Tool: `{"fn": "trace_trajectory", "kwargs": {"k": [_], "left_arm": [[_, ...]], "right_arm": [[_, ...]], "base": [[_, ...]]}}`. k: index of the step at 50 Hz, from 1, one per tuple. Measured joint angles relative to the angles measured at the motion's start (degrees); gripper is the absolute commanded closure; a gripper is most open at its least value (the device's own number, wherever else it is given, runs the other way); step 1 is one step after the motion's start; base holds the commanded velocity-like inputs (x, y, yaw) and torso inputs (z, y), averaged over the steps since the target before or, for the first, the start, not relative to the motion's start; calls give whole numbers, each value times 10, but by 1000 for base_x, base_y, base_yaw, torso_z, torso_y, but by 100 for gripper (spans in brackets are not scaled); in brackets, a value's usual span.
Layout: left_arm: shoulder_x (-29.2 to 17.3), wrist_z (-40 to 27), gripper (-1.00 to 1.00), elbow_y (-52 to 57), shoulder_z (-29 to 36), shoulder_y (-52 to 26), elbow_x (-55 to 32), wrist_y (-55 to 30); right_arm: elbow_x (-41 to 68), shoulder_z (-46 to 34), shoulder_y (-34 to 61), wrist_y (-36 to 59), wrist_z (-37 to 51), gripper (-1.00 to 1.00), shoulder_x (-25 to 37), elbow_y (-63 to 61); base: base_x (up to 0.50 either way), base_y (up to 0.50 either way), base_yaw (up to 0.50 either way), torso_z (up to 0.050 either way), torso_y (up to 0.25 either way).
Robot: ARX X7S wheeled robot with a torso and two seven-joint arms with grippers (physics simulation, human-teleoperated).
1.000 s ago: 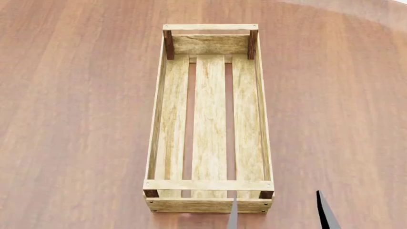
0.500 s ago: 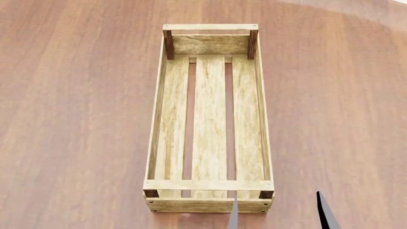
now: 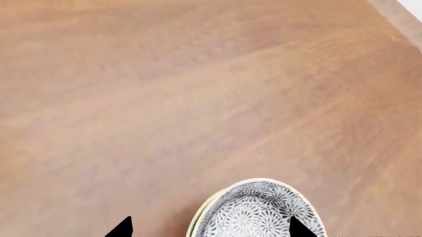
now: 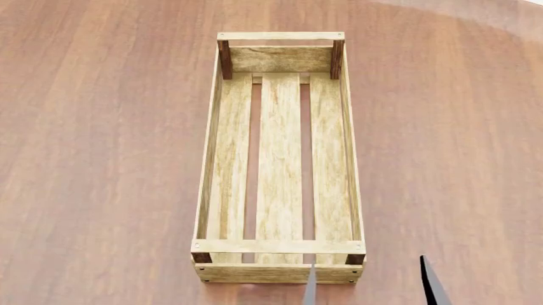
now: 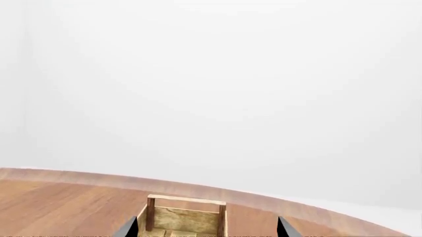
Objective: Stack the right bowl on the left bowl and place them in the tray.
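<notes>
The tray (image 4: 280,159) lies lengthwise on the wooden table (image 4: 102,159), nothing in it. The right gripper (image 4: 371,283) shows only two dark fingertips at the head view's lower edge, spread wide just past the tray's near right corner, holding nothing. The left gripper (image 3: 207,228) points down at the table, jaws apart, one tip over a patterned grey bowl (image 3: 254,212).

The tray (image 4: 280,159) is set lengthwise at the middle of the table (image 4: 102,159), nothing being held in it, while a bowl (image 3: 254,212) is seen on the table only in the left wrist view, between the left gripper (image 3: 207,228) fingertips.
</notes>
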Motion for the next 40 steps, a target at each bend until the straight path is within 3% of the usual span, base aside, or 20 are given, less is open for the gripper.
{"fn": "trace_trajectory", "kwargs": {"k": [20,40], "left_arm": [[7,33,-100,-55,-13,-10,-26,-4],[10,54,-100,-57,23,-17,12,6]], "right_arm": [[-2,-3,1,-3,3,-100,1,11],[-1,-3,2,-1,7,-100,2,13]], "base": [[0,0,0,0,0],[0,0,0,0,0]]}}
